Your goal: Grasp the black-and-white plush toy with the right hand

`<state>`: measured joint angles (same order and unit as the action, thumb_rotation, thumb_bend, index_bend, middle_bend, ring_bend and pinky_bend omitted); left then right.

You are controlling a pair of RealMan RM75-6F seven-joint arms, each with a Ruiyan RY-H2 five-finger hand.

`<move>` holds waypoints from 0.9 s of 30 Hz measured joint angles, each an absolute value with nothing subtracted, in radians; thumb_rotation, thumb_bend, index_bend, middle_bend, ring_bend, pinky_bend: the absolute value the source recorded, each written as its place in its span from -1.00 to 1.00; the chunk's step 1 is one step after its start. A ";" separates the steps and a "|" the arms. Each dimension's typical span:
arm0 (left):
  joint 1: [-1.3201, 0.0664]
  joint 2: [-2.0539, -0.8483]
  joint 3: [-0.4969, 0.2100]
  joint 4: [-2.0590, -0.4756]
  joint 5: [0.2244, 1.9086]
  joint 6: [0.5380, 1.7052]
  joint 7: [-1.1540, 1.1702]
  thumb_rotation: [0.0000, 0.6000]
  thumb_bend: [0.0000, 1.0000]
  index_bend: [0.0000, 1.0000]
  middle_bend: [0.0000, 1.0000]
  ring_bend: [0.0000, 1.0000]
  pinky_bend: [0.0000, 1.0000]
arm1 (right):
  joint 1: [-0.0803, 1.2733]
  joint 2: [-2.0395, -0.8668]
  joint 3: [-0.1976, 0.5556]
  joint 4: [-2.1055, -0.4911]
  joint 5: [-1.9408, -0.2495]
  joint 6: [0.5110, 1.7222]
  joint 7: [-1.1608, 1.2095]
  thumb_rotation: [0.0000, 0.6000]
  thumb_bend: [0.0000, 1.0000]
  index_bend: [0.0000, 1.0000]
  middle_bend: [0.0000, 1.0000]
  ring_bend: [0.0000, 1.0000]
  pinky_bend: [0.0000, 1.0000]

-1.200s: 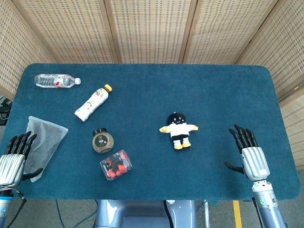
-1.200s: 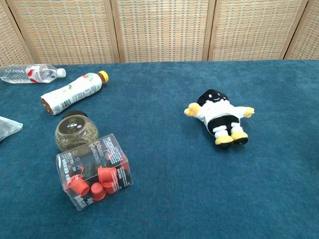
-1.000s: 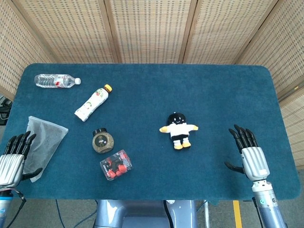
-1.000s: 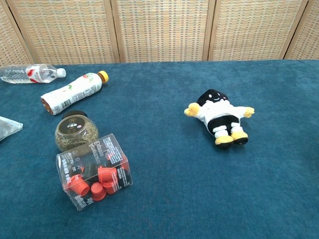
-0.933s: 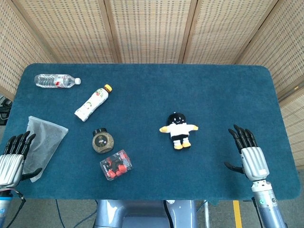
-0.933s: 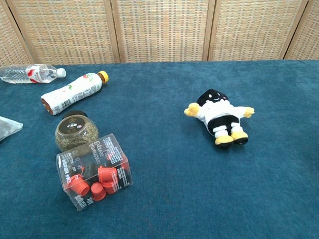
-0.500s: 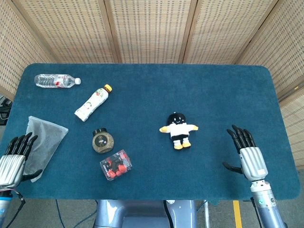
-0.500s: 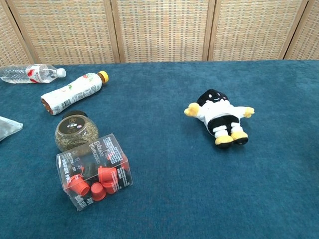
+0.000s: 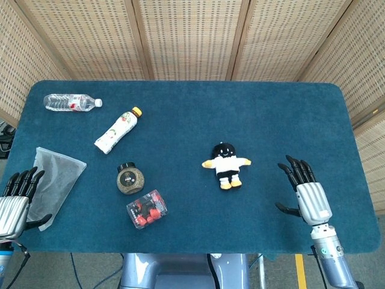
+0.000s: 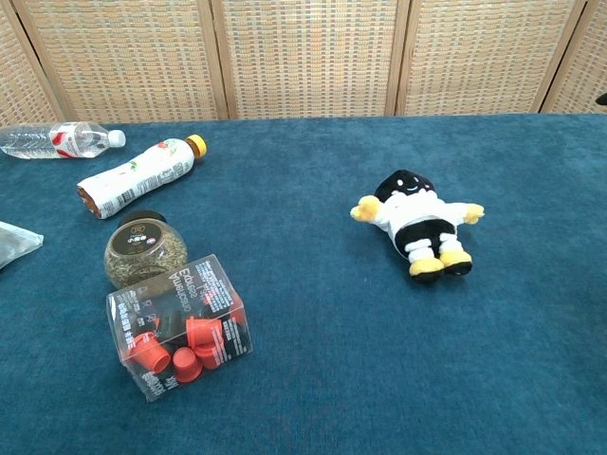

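Observation:
The black-and-white plush toy with yellow hands and feet lies on its back near the middle of the blue table; the chest view shows the plush toy right of centre. My right hand hovers near the table's front right, well to the right of the toy, fingers spread and holding nothing. At the front left corner my left hand is open beside a clear plastic bag. Only a dark speck at the right edge of the chest view might be a fingertip; otherwise neither hand shows there.
On the left half lie a water bottle, a white drink bottle with a yellow cap, a round jar with a black lid and a clear box of red caps. Woven screens stand behind the table.
My right hand has shifted left and slightly forward, toward the toy. The left hand has hardly moved. The objects have not moved.

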<state>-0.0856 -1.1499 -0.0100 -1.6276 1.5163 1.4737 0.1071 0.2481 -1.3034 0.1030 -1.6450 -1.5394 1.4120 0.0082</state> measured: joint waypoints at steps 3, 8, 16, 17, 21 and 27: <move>-0.085 -1.149 -0.012 -1.627 1.512 1.473 0.105 1.00 -0.78 -1.00 -1.00 -1.00 -1.00 | 0.278 -1.305 0.128 -1.672 -1.526 1.381 -0.010 1.00 -0.66 -0.53 -1.00 -1.00 -0.84; -0.088 -1.149 -0.017 -1.619 1.493 1.460 0.097 1.00 -0.78 -1.00 -1.00 -1.00 -1.00 | 0.365 -1.335 0.189 -1.745 -1.456 1.284 -0.131 1.00 -0.61 -0.50 -1.00 -1.00 -0.84; -0.093 -1.147 -0.023 -1.602 1.479 1.445 0.062 1.00 -0.78 -1.00 -1.00 -1.00 -1.00 | 0.507 -1.451 0.288 -1.804 -1.250 1.179 -0.363 1.00 -0.55 -0.46 -1.00 -1.00 -0.88; -0.094 -1.146 -0.025 -1.599 1.476 1.444 0.058 1.00 -0.78 -1.00 -1.00 -1.00 -1.00 | 0.521 -1.468 0.297 -1.805 -1.222 1.174 -0.385 1.00 -0.55 -0.45 -1.00 -1.00 -0.88; -0.094 -1.145 -0.029 -1.593 1.469 1.444 0.046 1.00 -0.78 -1.00 -1.00 -1.00 -1.00 | 0.579 -1.552 0.326 -1.807 -1.119 1.164 -0.477 1.00 -0.50 -0.41 -1.00 -1.00 -0.89; -0.096 -1.141 -0.032 -1.588 1.462 1.435 0.023 1.00 -0.78 -1.00 -1.00 -1.00 -1.00 | 0.647 -1.671 0.336 -1.768 -1.031 1.174 -0.570 1.00 -0.37 -0.34 -0.98 -1.00 -0.88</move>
